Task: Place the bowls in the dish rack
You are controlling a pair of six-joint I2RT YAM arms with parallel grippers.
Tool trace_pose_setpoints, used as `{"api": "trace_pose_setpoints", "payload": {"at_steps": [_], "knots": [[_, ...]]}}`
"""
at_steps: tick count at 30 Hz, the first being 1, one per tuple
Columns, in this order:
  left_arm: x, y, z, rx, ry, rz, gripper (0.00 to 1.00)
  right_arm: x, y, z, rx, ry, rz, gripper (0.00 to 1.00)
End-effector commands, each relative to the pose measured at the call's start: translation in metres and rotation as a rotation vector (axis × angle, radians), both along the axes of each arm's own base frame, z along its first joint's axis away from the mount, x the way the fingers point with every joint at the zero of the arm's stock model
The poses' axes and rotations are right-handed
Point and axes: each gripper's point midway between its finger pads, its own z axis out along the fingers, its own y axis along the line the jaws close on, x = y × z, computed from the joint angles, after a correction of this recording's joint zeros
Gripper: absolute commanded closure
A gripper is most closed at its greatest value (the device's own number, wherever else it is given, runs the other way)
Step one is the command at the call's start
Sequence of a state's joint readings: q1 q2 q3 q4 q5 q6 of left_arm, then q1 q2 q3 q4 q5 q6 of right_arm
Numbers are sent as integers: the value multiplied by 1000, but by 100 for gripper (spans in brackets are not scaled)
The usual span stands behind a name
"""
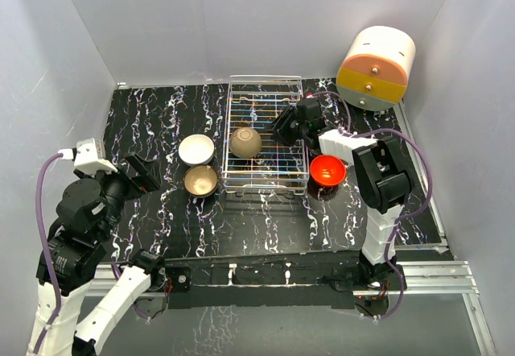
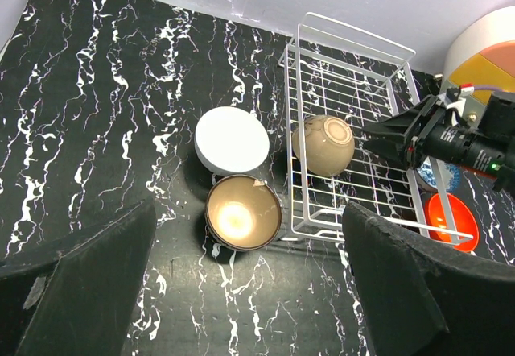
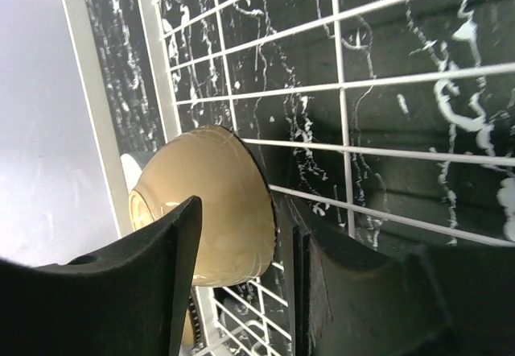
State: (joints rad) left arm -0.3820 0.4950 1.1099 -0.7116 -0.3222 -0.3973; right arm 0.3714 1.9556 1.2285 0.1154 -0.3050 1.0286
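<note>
The wire dish rack (image 1: 265, 102) stands at the table's middle back. A tan bowl (image 1: 245, 142) lies tilted on its side inside it, near the left wall. My right gripper (image 1: 279, 125) is open inside the rack just right of that bowl. In the right wrist view (image 3: 239, 211) the tan bowl (image 3: 217, 211) shows between and beyond the fingertips. A white bowl (image 1: 196, 149) and a dark brown-black bowl (image 1: 200, 180) sit left of the rack. A red-orange bowl (image 1: 327, 169) sits right of it. My left gripper (image 1: 149, 176) is open and empty, to the left of the dark bowl (image 2: 243, 212).
A cream-and-orange cylindrical box (image 1: 376, 68) stands at the back right corner. Grey walls close in the black marbled table (image 1: 161, 114) on three sides. The right arm (image 1: 378, 171) reaches over the red-orange bowl's side of the table.
</note>
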Motion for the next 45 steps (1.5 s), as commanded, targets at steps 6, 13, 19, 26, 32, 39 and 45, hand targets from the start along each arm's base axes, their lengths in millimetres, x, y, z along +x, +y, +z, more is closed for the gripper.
{"api": "trace_pose_setpoints", "payload": {"at_steps": [6,13,19,26,32,39,45], "knots": [[1,-2,-4,4,0,-9,3,24,22,71,-266,-262,128,53],[-1,0,-4,7,-2,-5,3,39,55,65,-339,-297,256,51],[-2,2,-5,22,5,-2,3,39,62,42,-329,-278,295,51],[-2,3,-6,34,11,3,3,26,65,24,-334,-284,380,51],[-1,3,-8,35,12,4,3,1,64,15,-351,-280,465,52],[1,1,-12,32,22,0,3,-31,62,4,-353,-256,523,52],[1,1,-14,25,22,-1,3,-50,67,-2,-337,-250,545,52]]}}
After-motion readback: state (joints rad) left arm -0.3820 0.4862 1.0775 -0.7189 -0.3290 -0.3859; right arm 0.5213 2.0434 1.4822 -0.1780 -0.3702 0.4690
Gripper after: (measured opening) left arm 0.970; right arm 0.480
